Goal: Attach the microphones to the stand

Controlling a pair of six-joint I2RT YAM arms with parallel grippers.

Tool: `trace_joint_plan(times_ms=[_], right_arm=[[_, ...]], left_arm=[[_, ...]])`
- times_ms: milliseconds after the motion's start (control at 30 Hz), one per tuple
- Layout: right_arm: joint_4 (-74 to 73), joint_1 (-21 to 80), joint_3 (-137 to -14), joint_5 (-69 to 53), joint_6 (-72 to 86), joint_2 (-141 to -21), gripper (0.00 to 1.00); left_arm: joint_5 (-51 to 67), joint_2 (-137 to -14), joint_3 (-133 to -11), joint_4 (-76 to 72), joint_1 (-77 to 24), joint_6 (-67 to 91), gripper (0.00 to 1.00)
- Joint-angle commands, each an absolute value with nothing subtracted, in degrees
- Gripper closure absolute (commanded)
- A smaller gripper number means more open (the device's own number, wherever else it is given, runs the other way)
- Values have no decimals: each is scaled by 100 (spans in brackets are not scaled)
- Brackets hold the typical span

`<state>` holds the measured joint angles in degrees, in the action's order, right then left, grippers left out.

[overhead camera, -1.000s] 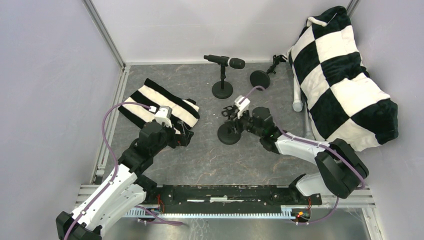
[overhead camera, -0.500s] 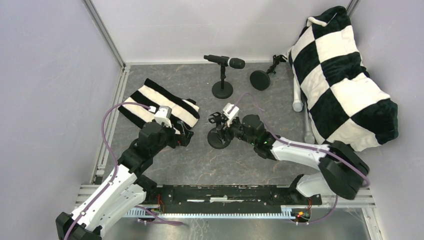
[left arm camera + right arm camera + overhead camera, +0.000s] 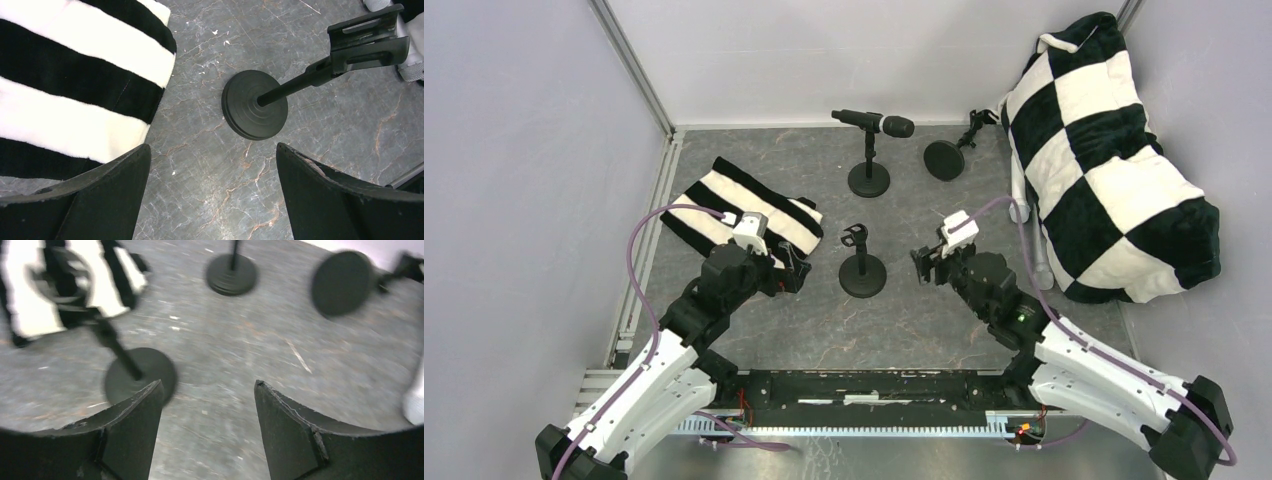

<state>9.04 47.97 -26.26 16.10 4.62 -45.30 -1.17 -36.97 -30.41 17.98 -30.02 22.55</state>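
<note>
At frame centre the empty stand [image 3: 862,272] is upright on the table [image 3: 824,325] between the left gripper [image 3: 795,271] and the right gripper [image 3: 923,264], both open, holding nothing.

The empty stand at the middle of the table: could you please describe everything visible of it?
The stand is matte black throughout: a round ridged base, a thin rod and a U-shaped clip on top, which holds nothing. It stands upright with its base flat on the grey table, right of the striped cloth in the top view. Nothing else touches it.
</note>
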Motion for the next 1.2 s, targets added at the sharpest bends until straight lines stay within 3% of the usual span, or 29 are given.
trace_joint_plan(times_ms=[0, 433, 700, 1167], right_arm=[[-538, 4179, -3382, 2962, 643, -4863, 26], [-428, 778, -4938, 1596, 893, -7397, 22], [-42, -182, -5663, 923, 660, -8767, 21], [76, -511, -6759, 976, 266, -10391, 21]], left_arm=[[-27, -3689, -3144, 1791, -3015, 2030, 0], [-72, -3733, -3172, 1825, -3050, 2006, 0], [-181, -3637, -3184, 1866, -3050, 1989, 0], [-117, -3700, -3208, 1896, -3050, 1942, 0]])
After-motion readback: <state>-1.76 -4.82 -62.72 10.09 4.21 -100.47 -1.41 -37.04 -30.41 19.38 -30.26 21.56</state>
